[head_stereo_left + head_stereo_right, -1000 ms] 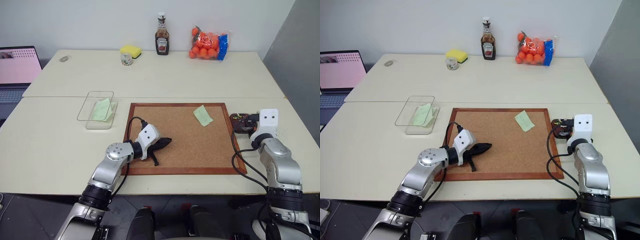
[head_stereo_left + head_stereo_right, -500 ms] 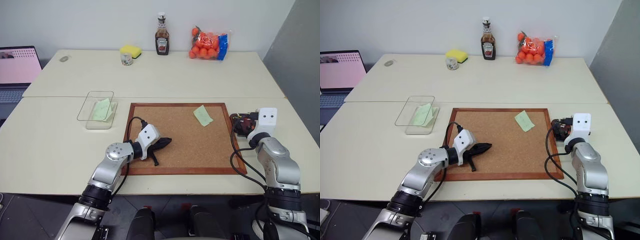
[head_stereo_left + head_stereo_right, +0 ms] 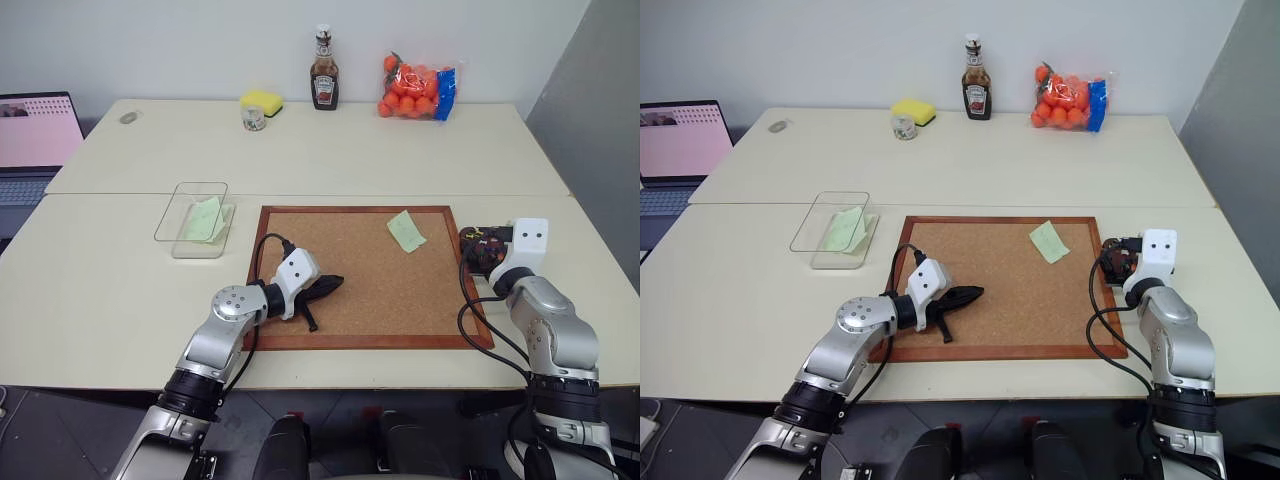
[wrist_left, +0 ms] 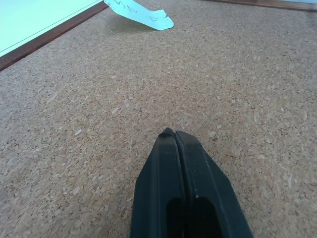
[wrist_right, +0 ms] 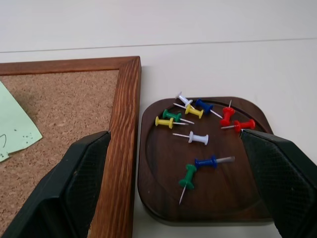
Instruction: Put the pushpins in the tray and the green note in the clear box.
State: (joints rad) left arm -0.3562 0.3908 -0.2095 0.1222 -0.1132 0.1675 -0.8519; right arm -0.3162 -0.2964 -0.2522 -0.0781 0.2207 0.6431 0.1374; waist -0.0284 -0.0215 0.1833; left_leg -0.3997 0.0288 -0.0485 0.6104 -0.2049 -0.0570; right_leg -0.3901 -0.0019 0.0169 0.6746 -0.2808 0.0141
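Now, take the corkboard (image 3: 375, 275) as the middle of everything. Off its left side sits the clear box (image 3: 193, 218), and one green note (image 3: 203, 218) already lies inside it. Over the near left part of the corkboard hangs the left gripper (image 3: 328, 283), with its two black fingers (image 4: 185, 198) pressed tight together and holding nothing. Near the far right corner of the corkboard lies another green note (image 3: 406, 230), flat on the cork with no pin seen in it. Just beside the right edge of the corkboard sits the little brown tray (image 5: 250, 198). The pushpins (image 5: 200, 126) lie in the tray: red, yellow, green, blue and white ones, loose on their sides. Right over the tray hangs the right gripper (image 5: 185, 188), with its fingers spread wide, one on each side of the tray, and nothing between them. So the pin step looks done, with the pins dropped in the tray. What seems left is the note on the corkboard. The next move should be to go to that note, pinch its thin edge gently, lift it, and carry it past the left side of the corkboard into the clear box. Paper is flat and slippery, so the fingers may need to catch a raised corner.
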